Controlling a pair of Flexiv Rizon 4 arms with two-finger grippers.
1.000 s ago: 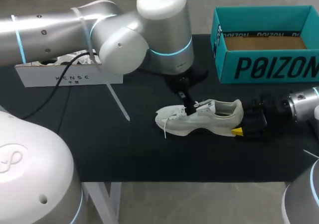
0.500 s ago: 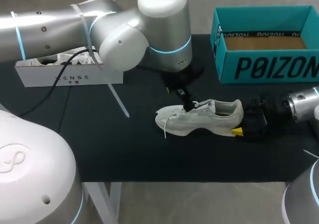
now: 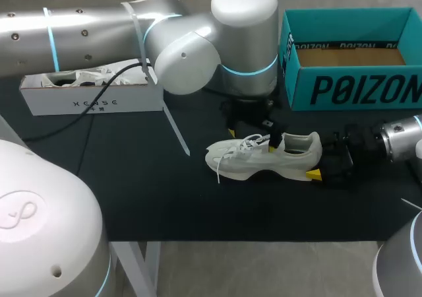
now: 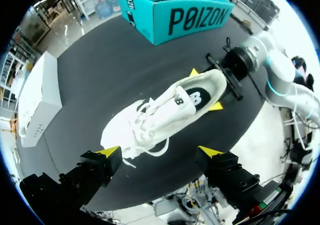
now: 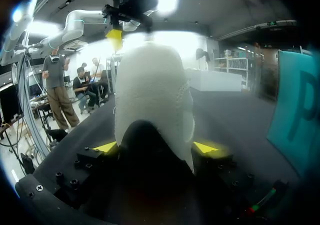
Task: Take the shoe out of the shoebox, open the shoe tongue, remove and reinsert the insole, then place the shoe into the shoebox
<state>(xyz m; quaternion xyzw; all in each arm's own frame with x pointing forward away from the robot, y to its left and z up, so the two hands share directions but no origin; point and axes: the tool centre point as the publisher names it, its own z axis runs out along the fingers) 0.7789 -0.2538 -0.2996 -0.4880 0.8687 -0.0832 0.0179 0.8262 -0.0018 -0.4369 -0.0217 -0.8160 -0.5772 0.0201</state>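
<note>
**Head view.** White mesh sneaker (image 3: 264,157) sits on its sole on the black surface (image 3: 165,198), toe left, heel right. It is outside the open teal cardboard shoebox (image 3: 356,89), which stands just beyond it to the far right. The left arm's fingers (image 3: 272,140) hang over the tongue and laces, one yellow tip at the collar opening. The right arm's fingers (image 3: 315,174) are at the heel. A white cardboard box (image 3: 92,100) stands far left, well apart.

**Left wrist view.** The left fingers are spread wide and hold nothing. The sneaker lies ahead between them, and no contact shows.

**Right wrist view.** The heel fills the gap and both yellow tips press its sides, so the right fingers are clamped on the heel.

**Handling, judged.**
- The shoe is probably light, with a soft upper that yields and a firmer sole and heel cup, so the heel makes a sound anchor.
- The tongue looks thin and floppy, so pinch its top edge above the laces.
- Loose lace ends could snag a finger.
</note>
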